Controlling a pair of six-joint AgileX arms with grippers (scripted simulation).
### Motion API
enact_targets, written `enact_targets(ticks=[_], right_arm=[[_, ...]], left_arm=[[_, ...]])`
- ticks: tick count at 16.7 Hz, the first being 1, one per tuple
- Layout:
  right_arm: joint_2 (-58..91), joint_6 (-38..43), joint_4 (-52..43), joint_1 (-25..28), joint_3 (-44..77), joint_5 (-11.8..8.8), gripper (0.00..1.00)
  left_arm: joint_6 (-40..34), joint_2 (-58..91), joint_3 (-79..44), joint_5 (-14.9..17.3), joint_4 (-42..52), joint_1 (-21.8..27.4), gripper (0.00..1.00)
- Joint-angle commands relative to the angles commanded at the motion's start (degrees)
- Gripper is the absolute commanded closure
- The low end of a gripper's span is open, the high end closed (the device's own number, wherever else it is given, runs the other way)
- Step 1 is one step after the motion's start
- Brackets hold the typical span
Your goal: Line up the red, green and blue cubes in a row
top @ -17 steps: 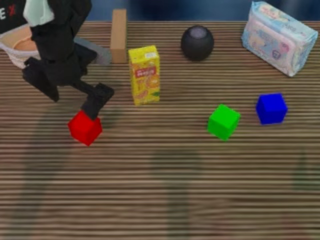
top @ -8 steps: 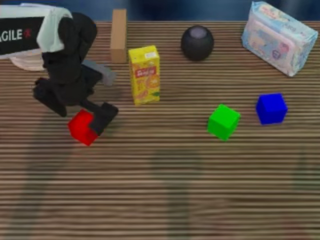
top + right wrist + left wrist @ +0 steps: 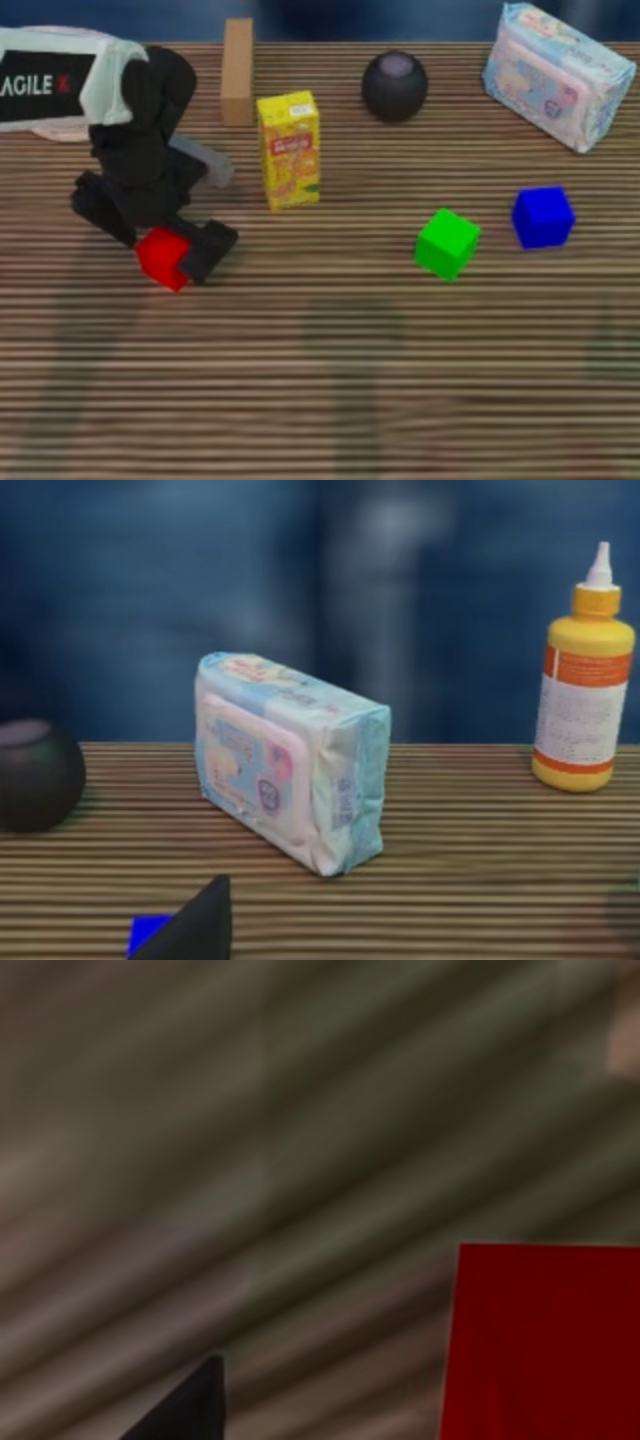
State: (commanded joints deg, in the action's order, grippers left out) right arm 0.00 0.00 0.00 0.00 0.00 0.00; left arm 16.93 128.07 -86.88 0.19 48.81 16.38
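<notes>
Red cube (image 3: 162, 257) sits at the table's left between our left gripper's (image 3: 170, 255) spread, not yet closed fingers, well apart from the green cube (image 3: 447, 243); closing off-centre could twist it away.

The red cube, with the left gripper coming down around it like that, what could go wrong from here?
The left gripper straddles the red cube, which sits turned at an angle to the fingers, so closing may twist or squeeze it out. The cube also looks off-centre in the left wrist view, so the grip could catch only an edge. Carrying it toward the green cube, the arm passes near the upright juice carton and might topple it.
</notes>
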Motion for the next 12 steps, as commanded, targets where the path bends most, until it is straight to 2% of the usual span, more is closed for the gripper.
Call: enact_targets(ticks=[12], right_arm=[[0.0, 0.0, 0.0, 0.0, 0.0, 0.0, 0.0]], left_arm=[[0.0, 0.0, 0.0, 0.0, 0.0, 0.0, 0.98]])
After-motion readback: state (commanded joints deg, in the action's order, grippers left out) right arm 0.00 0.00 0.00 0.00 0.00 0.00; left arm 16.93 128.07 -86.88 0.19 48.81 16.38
